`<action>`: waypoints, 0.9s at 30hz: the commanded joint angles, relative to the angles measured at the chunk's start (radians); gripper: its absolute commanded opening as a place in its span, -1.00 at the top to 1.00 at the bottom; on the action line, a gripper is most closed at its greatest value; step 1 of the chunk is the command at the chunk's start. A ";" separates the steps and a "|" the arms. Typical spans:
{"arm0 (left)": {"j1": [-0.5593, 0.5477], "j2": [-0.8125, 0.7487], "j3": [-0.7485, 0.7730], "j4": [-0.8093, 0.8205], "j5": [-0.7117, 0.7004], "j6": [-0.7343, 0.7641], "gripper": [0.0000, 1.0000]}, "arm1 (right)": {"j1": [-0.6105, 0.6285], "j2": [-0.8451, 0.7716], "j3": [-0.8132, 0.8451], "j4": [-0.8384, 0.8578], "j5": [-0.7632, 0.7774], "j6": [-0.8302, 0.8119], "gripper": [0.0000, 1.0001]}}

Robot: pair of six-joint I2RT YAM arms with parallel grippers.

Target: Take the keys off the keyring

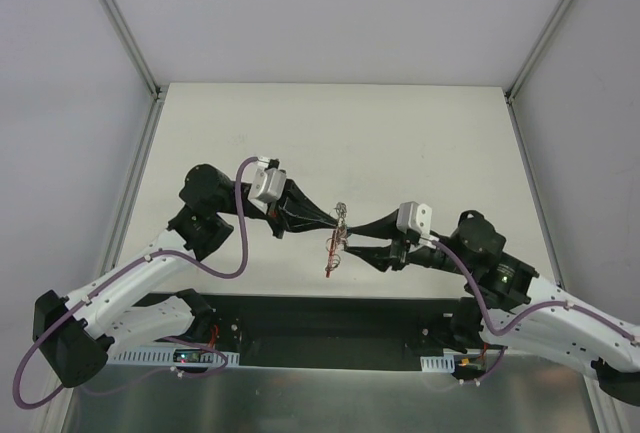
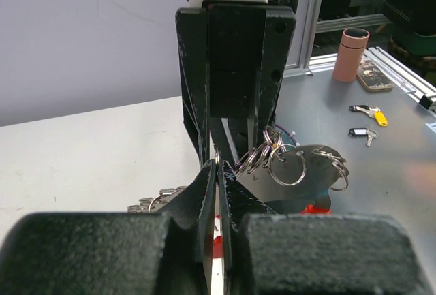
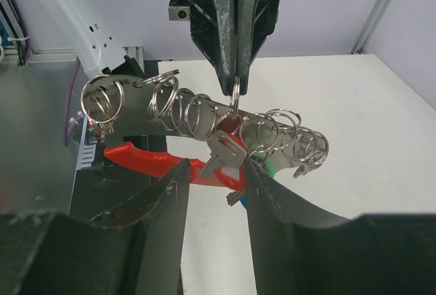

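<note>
My left gripper (image 1: 340,221) (image 2: 219,165) is shut on the top of the keyring (image 3: 235,97), a thin silvery wire ring held above the table. From it hang a silver key (image 3: 225,153) and a red curved band (image 3: 153,161); blue and green key heads peek out behind the key. In the top view the keys (image 1: 333,251) dangle between both grippers. My right gripper (image 1: 351,245) (image 3: 216,176) is open, its fingers either side of the silver key, the right finger close against it.
A silvery strip (image 3: 286,126) (image 2: 310,172) carrying several wire rings hangs with the bunch. Beyond the table, on a metal bench, stand a pink cylinder (image 2: 351,55) and loose keys with a yellow tag (image 2: 371,112). Aluminium rails edge the white table (image 1: 420,143).
</note>
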 commanded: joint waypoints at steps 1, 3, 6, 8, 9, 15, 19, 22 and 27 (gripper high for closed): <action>0.007 0.005 0.049 0.044 0.028 0.027 1.00 | 0.015 0.042 0.034 0.073 -0.003 0.017 0.19; 0.007 0.003 0.048 0.041 0.032 0.033 1.00 | 0.022 0.051 0.042 0.066 0.035 0.011 0.21; 0.006 0.006 0.052 0.026 0.041 0.044 1.00 | 0.022 0.042 0.043 0.061 0.073 0.007 0.28; 0.007 0.008 0.054 0.023 0.045 0.045 1.00 | 0.023 0.039 0.042 0.062 0.079 0.004 0.28; 0.006 0.008 0.054 0.024 0.044 0.044 1.00 | 0.023 0.045 0.040 0.061 0.079 0.004 0.28; 0.007 0.010 0.055 0.033 0.042 0.047 1.00 | 0.031 0.068 0.037 0.070 0.043 0.015 0.17; 0.007 0.008 0.057 0.030 0.041 0.047 1.00 | 0.038 0.075 0.034 0.070 0.076 0.001 0.15; 0.007 0.003 0.060 0.020 0.038 0.054 1.00 | 0.042 0.083 0.042 0.067 0.105 0.006 0.15; 0.007 -0.003 0.057 -0.002 0.021 0.074 1.00 | 0.049 0.083 0.037 0.072 0.190 0.033 0.10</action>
